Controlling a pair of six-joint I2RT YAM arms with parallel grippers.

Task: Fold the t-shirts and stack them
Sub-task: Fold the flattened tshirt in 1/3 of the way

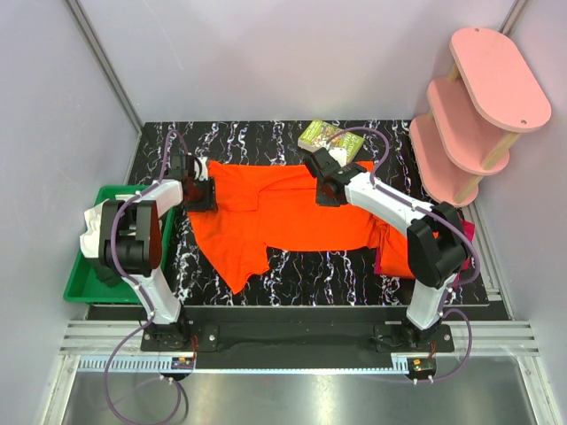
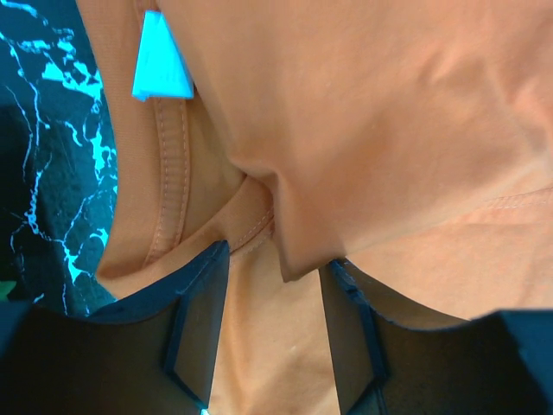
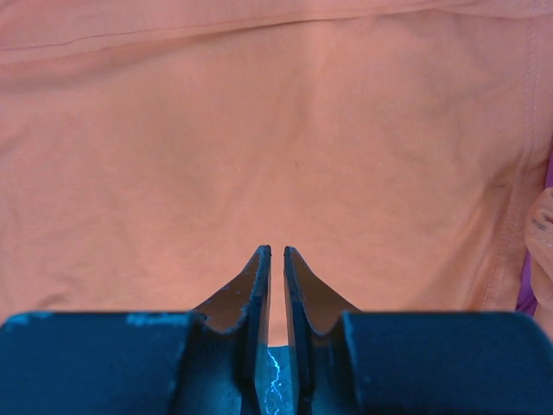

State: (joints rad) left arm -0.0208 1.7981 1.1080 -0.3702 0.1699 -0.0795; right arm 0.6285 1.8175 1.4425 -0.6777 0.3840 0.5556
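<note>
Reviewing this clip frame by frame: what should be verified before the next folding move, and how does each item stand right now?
1. Left gripper open, astride a fold by the collar of the orange t-shirt: ok.
2. Right gripper nearly shut above the middle of the shirt; cloth actually pinched: cannot tell.
3. Orange t-shirt lying flat: not ok, wrinkled and bunched.
4. Magenta t-shirt clear of the fold: cannot tell, the right arm covers most of it.

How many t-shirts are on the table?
3: an orange shirt spread across the middle, a second orange one bunched at the right edge, and a magenta one peeking beneath it. The right arm may hide more.
</note>
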